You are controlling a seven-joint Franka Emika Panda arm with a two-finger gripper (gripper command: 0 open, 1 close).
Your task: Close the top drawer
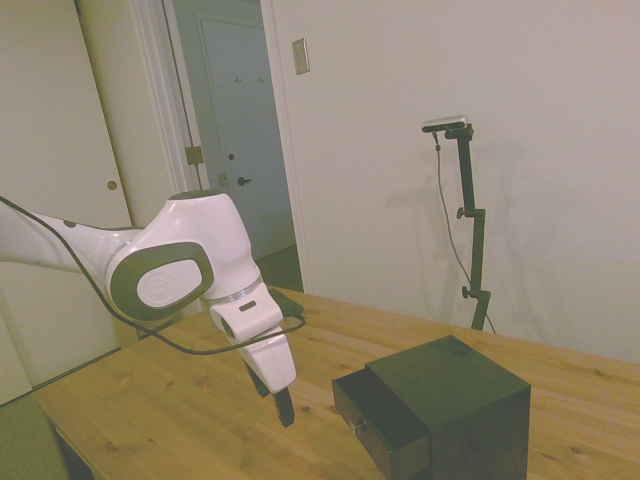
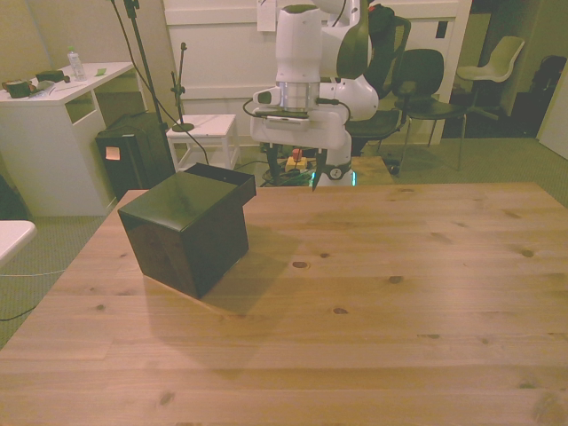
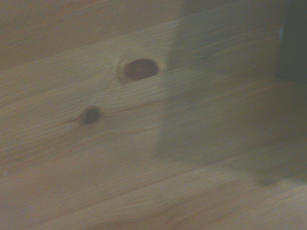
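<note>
while the top drawer (image 1: 378, 425) stands pulled out of the black cabinet (image 1: 455, 400), the claw (image 1: 283, 405) hangs just beside its knobbed front, level with it; finger spread cannot be told; push runs toward the cabinet.

top drawer (image 1: 385, 432) pulled out, knob visible | pincer (image 1: 284, 408) above table (image 1: 180, 415), near drawer front

No readable text, labels, brands or numbers in any view. Paper sheet (image 2: 266, 15) on the back wall in the front view: too small to read. Orange tag (image 2: 112, 153) on the black bin: blurred, no legible print. Wall plate (image 1: 300, 56) in the side view: blank. Wrist view shows only blurred wood grain and the cabinet's dark edge.
</note>
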